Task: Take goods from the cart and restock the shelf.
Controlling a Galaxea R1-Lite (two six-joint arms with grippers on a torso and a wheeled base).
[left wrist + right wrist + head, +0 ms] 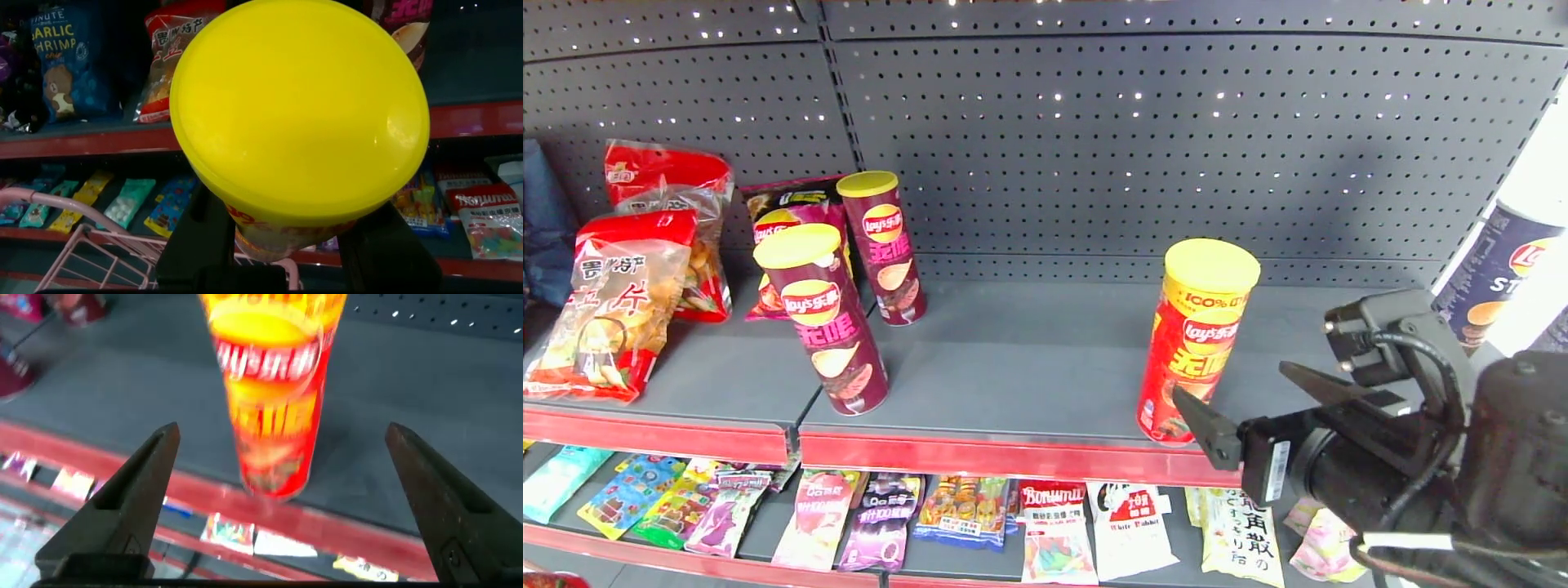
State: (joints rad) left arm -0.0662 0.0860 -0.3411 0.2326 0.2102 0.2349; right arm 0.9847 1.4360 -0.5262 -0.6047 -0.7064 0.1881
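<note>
1. Grey metal shelf (1029, 359) with a red front lip, seen from the head camera. A red can (1196, 351) with a yellow lid stands upright near the lip. The right gripper (1229, 382) sits just in front of the can with its jaws spread wide and nothing between them. One fingertip overlaps the can's base in this picture. Well off to the far side of the jaws stand two maroon cans (825, 318), with red snack bags (605, 310) beyond them. A blue can (1494, 269) stands behind the gripper's arm. Flat packets (964, 510) lie on the lower shelf beneath the jaws.

2. Left wrist camera: a yellow-lidded can (298, 114) sits between the jaws of the left gripper (286, 253), lid towards the camera. A dark finger stands on each side of its red body, and the jaws are closed on it. Past the jaws are a pink wire cart (82, 253) and stocked shelves.

3. Right wrist camera: the right gripper (282, 429) has its two dark fingers (122, 506) far apart. The red can (274, 416) stands upright on the grey shelf (425, 384), just beyond the fingertips and centred in the gap. It is clear of both fingers.
</note>
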